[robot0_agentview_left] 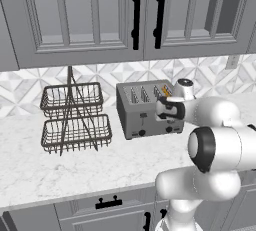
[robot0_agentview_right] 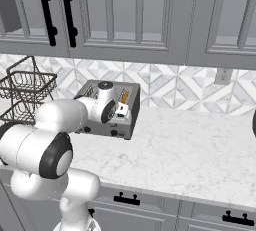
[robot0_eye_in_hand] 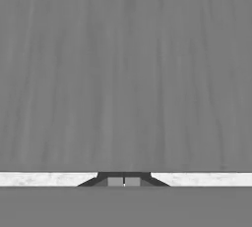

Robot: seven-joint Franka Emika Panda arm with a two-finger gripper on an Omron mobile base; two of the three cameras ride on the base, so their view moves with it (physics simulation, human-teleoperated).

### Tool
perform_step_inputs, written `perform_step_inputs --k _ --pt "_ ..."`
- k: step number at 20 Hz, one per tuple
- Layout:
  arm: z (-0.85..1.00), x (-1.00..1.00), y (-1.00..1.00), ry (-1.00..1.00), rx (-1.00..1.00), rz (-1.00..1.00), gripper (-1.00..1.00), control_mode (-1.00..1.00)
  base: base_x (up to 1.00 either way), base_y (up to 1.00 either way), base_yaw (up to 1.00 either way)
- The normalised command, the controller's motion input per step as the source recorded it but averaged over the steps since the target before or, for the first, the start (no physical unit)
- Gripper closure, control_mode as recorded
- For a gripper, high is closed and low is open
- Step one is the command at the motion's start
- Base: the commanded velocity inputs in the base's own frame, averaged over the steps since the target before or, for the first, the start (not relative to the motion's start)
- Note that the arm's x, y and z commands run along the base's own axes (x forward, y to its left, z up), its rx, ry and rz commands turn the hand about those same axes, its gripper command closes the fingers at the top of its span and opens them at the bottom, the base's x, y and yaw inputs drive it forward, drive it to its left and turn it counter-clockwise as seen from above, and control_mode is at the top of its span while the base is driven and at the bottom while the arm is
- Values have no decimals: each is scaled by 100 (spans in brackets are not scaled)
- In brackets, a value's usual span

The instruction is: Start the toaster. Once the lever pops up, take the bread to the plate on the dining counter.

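**With the Pincer Hard Against the Toaster, the Start of the Toasting Seems to Be in Hand**

As the hand view has brushed grey metal right across it, the pincer (robot0_eye_in_hand: 123, 182) is evidently pressed close to the front face of the toaster (robot0_agentview_left: 137, 120), with a thin strip of the marble surface (robot0_eye_in_hand: 44, 179) running just beneath its tips. The two fingertips (robot0_eye_in_hand: 115, 182) sit side by side with hardly a sliver between them, so the pincer reads as closed, gripping nothing I can make out. That would suit a push: closed fingers give a firm end for driving a slider down, and the arm reaches out level from the base toward the toaster's right end, where the lever belongs.

From the left base camera, the wrist covers that right end, so the lever lies behind the hand and I cannot tell whether it is up or down, nor whether the tips touch it. Its twin tab (robot0_agentview_left: 143, 118), off to the left of the pincer, is clear to see. Just above the pincer, a sliver of golden bread (robot0_agentview_right: 124, 95) stands in a slot, partly screened by the wrist. A wire basket rack (robot0_agentview_left: 75, 117) stands well off to the pincer's left.

By my judgement the task is at its first step.
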Motion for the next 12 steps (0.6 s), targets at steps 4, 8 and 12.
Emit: perform_step_inputs --k 4,8,12 --pt "-57 -12 0 4 0 0 100 -100 0 0 0" --pt "3 -41 0 0 0 0 100 -100 0 0 0" --pt "56 -58 0 0 0 0 100 -100 0 0 0"
